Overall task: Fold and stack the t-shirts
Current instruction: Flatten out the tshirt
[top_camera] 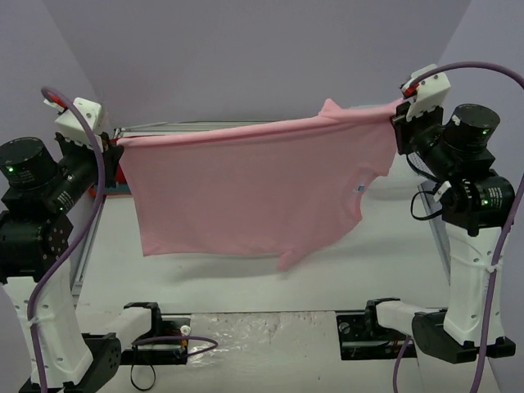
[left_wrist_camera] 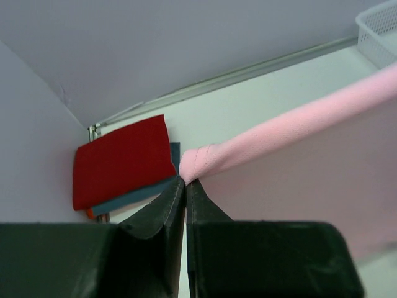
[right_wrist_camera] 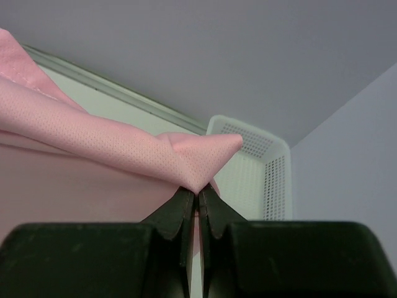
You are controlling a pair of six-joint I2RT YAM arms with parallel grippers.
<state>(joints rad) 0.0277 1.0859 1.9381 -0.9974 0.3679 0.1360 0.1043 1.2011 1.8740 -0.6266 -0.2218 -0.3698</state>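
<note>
Pink shirt (top_camera: 246, 188) hangs spread above the table (top_camera: 385, 262), stretched between both arms. Red shirt (left_wrist_camera: 121, 161) lies folded on teal shirt (left_wrist_camera: 133, 197) in the far-left corner. Left gripper (left_wrist_camera: 185, 181) and right gripper (right_wrist_camera: 197, 194) each pinch a top corner of it.

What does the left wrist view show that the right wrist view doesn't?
Only left wrist: the red shirt lying on the teal shirt in the far corner, and the left claw shut on the pink shirt. Only right wrist: the right claw pinching that shirt's other end. Both: the pink shirt stretched out and the white mesh basket.
</note>
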